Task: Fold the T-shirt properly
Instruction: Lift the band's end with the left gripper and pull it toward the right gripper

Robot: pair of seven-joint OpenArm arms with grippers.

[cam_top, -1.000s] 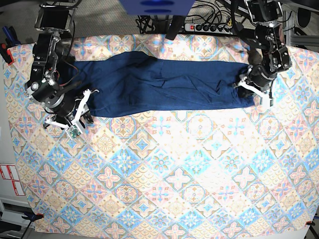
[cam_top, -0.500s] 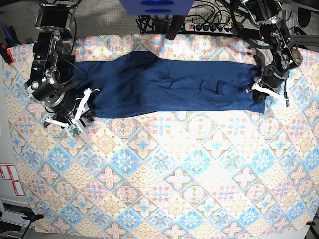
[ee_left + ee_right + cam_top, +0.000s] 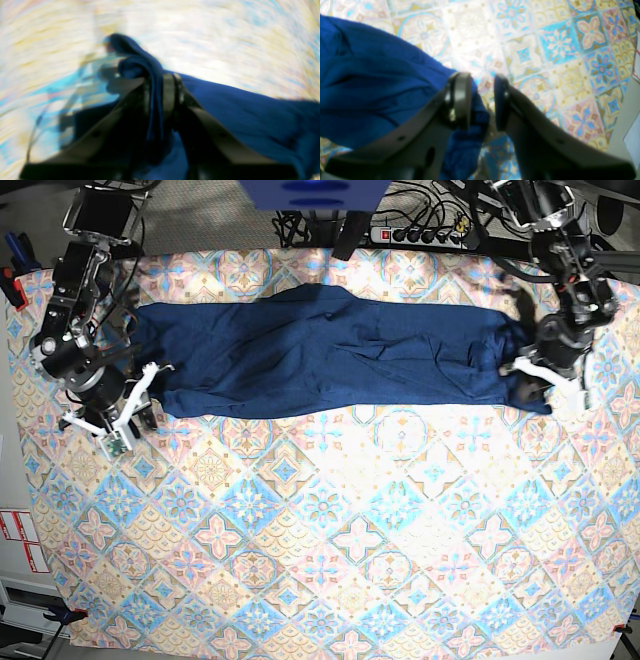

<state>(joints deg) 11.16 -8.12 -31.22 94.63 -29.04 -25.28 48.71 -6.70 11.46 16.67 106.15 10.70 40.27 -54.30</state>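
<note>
The T-shirt (image 3: 330,355) is dark blue and has no picture on it. It lies stretched out in a long band across the far part of the tabletop (image 3: 330,530). The tabletop is covered with a cloth full of blue, pink and yellow flower tiles. The shirt has soft wrinkles near its middle.

The left gripper (image 3: 540,372) is at one end of the shirt. In the left wrist view that gripper (image 3: 160,82) has its jaws pressed together on a bunched-up fold of the blue fabric. The fold sticks up above the jaws in a little lump. This view is very blurry, so the cloth behind it looks like streaks.

The right gripper (image 3: 135,405) is at the other end of the shirt. In the right wrist view its jaws (image 3: 482,100) stand a bit apart. The jaws are at the edge of the shirt (image 3: 375,80), and some blue fabric shows in the gap. This gripper is not pinching the shirt, but I cannot tell if it is touching it.

Behind the tabletop there is a power strip (image 3: 420,235) with black cables around it. A red and white sticker (image 3: 18,540) sits off to one side of the tabletop.
</note>
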